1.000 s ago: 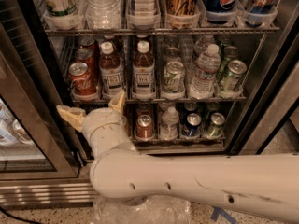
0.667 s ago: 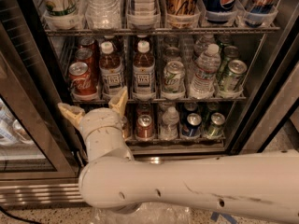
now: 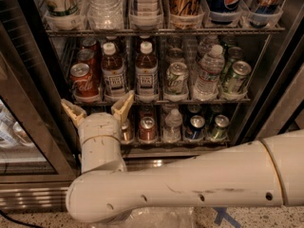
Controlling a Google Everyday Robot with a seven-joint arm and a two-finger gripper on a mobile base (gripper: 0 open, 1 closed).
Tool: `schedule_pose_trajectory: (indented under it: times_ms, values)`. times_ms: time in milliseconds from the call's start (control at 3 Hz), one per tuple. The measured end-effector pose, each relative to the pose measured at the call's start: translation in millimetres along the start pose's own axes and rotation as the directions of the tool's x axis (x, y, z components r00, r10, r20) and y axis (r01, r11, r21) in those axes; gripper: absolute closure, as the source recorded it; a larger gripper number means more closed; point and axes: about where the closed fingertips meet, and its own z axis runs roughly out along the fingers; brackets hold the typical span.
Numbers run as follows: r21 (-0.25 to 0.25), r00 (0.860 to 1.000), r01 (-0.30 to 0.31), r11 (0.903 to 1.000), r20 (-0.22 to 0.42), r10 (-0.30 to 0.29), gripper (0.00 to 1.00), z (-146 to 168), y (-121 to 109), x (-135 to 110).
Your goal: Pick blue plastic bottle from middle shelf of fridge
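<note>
The fridge [image 3: 278,87] stands open. On the middle shelf [image 3: 190,100] two brown-liquid bottles with white caps and dark blue-and-white labels stand side by side: the blue plastic bottle [image 3: 114,73] and one like it [image 3: 146,71]. Red cans [image 3: 84,80] stand to their left; green cans [image 3: 176,80] and a clear water bottle [image 3: 208,72] stand to their right. My gripper [image 3: 98,110] is open and empty, in front of the shelf's front edge, just below the left bottle. One fingertip [image 3: 124,106] lies under that bottle, the other [image 3: 72,110] under the red cans.
A glass door [image 3: 14,132] stands shut at the left, close to my wrist. The top shelf [image 3: 161,31] holds tall bottles and cans. The bottom shelf holds short cans [image 3: 194,127] and a small bottle. My arm [image 3: 190,184] crosses the foreground.
The gripper has shifted slightly to the right and stays open below the middle shelf. The arm's bend has swung lower and nearer the camera.
</note>
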Motion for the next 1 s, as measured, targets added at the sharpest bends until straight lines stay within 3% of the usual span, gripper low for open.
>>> schedule_pose_trajectory:
  times_ms: [333, 1000]
  values:
    - [-0.005, 1.0, -0.004, 1.0, -0.008, 0.004, 0.0, 2.8, 3.7, 6.2]
    - [0.055, 1.0, 0.002, 0.9985, -0.001, -0.002, 0.03, 10.1, -10.7, 12.1]
